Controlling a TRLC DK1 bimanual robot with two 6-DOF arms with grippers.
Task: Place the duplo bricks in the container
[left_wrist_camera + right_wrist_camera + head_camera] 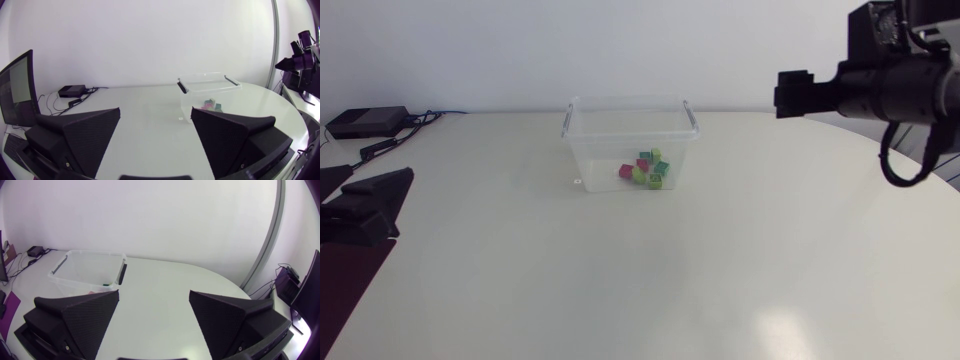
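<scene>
A clear plastic container (631,128) stands at the middle of the table's far side. Several duplo bricks (645,168), red, green and teal, lie in a heap on its floor. My left gripper (392,202) hangs high at the table's left edge. In the left wrist view its fingers are wide open and empty (155,112), with the container (186,100) and bricks (212,105) ahead. My right gripper (790,95) hangs high, to the right of the container. It is open with nothing between its fingers (154,294); the container (75,272) sits ahead and to one side.
A black box (365,122) with cables sits at the table's back left corner and also shows in the left wrist view (72,91). A small pale mark (577,182) lies on the table by the container's front left corner.
</scene>
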